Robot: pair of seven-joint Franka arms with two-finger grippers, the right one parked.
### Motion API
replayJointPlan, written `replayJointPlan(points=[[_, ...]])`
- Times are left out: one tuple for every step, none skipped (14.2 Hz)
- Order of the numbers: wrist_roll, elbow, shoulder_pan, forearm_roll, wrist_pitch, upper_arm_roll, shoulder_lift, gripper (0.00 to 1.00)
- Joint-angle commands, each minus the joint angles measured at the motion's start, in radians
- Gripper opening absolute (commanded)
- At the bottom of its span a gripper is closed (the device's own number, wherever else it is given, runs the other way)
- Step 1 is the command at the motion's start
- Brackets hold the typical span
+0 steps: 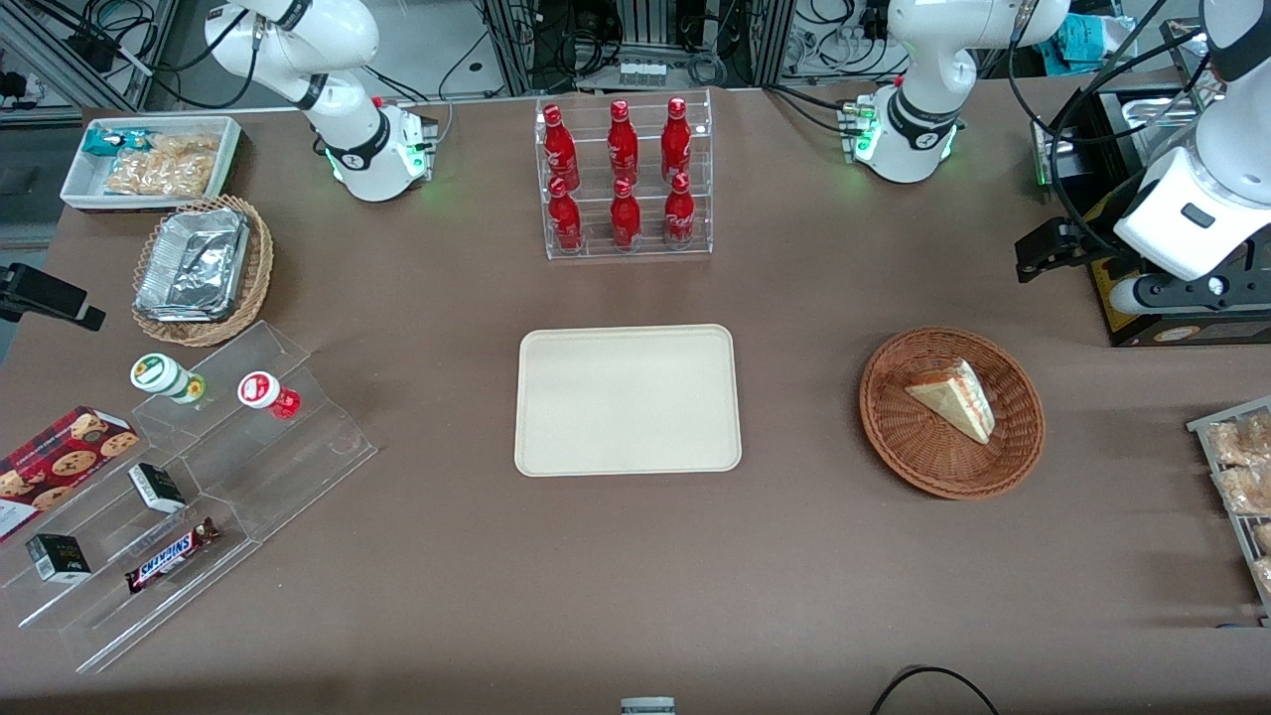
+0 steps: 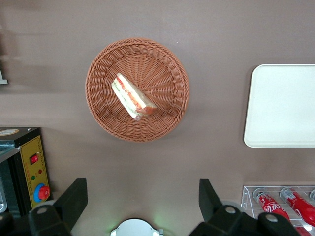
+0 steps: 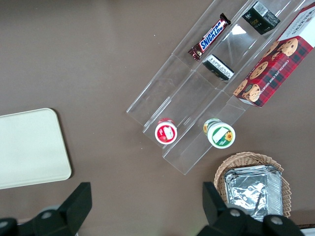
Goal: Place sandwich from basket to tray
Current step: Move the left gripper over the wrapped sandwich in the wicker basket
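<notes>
The sandwich, a white bread wedge with red and green filling, lies in the reddish-brown wicker basket toward the working arm's end of the table. The cream-beige tray lies flat and bare beside the basket, mid-table. My left gripper hangs high above the table, farther from the front camera than the basket. In the left wrist view the gripper is open wide and holds nothing, with the sandwich, basket and tray well below it.
A clear rack of red bottles stands farther back than the tray. A black box with a yellow panel sits near the basket. Bagged snacks on a rack lie at the working arm's end. Acrylic shelves lie toward the parked arm's end.
</notes>
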Motion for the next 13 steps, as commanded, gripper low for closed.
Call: replayJointPlan(points=[[0.0, 0.02, -0.005, 0.012, -0.025, 0.004, 0.004, 1.0], [-0.007, 0.013, -0.007, 0.011, -0.025, 0.004, 0.004, 1.0], [-0.001, 0.002, -0.005, 0.011, -0.026, 0.005, 0.006, 1.0], [0.007, -0.018, -0.002, 0.009, -0.026, 0.005, 0.007, 1.0], [0.009, -0.054, 0.002, 0.009, -0.011, 0.005, 0.003, 1.0], [0.009, -0.088, 0.005, 0.008, 0.006, 0.01, 0.0, 1.0], [0.009, -0.125, 0.005, 0.009, 0.032, 0.01, 0.001, 1.0], [0.009, -0.175, 0.005, 0.016, 0.075, 0.011, 0.0, 1.0], [0.007, -0.234, 0.004, 0.02, 0.121, 0.011, -0.008, 1.0], [0.006, -0.298, 0.005, 0.025, 0.171, 0.013, -0.016, 1.0], [0.003, -0.37, 0.005, 0.026, 0.231, 0.013, -0.025, 1.0], [0.0, -0.447, 0.005, 0.026, 0.314, 0.014, -0.034, 1.0], [-0.005, -0.52, 0.007, 0.028, 0.404, 0.022, -0.046, 1.0]])
